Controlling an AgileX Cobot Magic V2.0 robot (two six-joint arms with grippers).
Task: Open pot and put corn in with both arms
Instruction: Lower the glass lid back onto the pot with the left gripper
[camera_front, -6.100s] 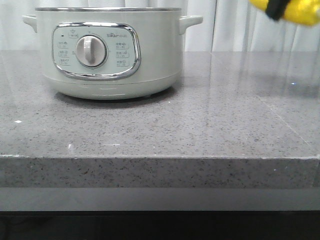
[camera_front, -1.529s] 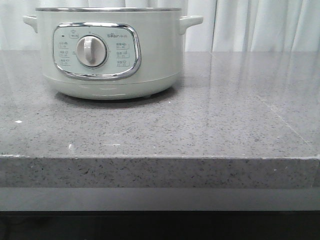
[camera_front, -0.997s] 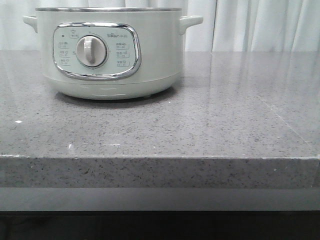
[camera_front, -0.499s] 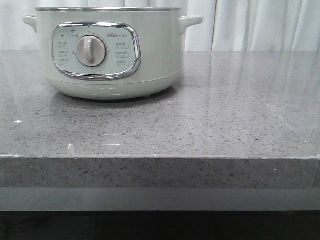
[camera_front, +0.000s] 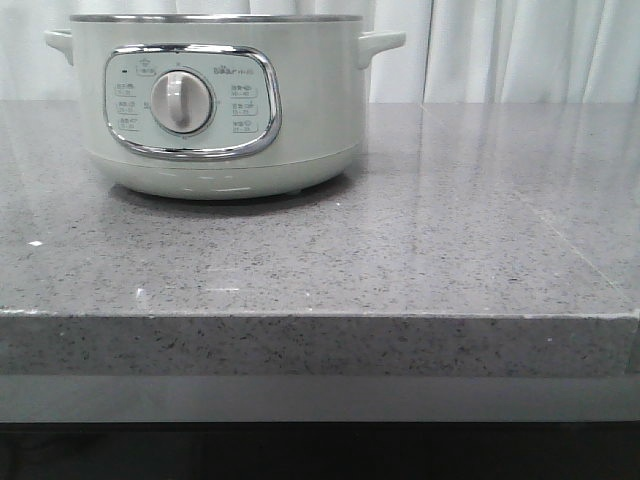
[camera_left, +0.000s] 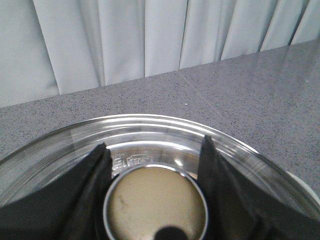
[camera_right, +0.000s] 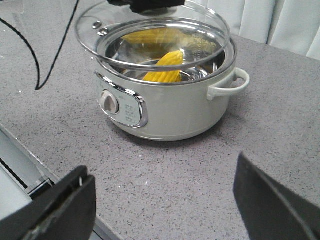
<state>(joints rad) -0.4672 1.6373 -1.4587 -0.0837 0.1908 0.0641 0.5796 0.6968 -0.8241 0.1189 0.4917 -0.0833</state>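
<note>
The pale grey-green pot (camera_front: 220, 110) stands at the back left of the stone counter, its dial facing me. In the right wrist view the pot (camera_right: 170, 107) holds the yellow corn (camera_right: 165, 67), which leans inside against the steel wall. A glass lid (camera_right: 95, 25) hangs just above the rim, shifted a little to one side. My left gripper (camera_left: 154, 145) is shut on the lid's round knob (camera_left: 155, 202), one black finger on each side. My right gripper (camera_right: 162, 167) is open over bare counter, well short of the pot, with nothing in it.
A black cable (camera_right: 37, 75) loops over the counter beside the pot. White curtains (camera_front: 500, 50) hang behind the counter. The counter's front edge (camera_front: 320, 315) runs across the front view, and neither arm shows in that view.
Six seconds ago the corn was in a gripper at the front view's top right; it has since left that view. Nothing has changed there over the last 1.5 seconds.
</note>
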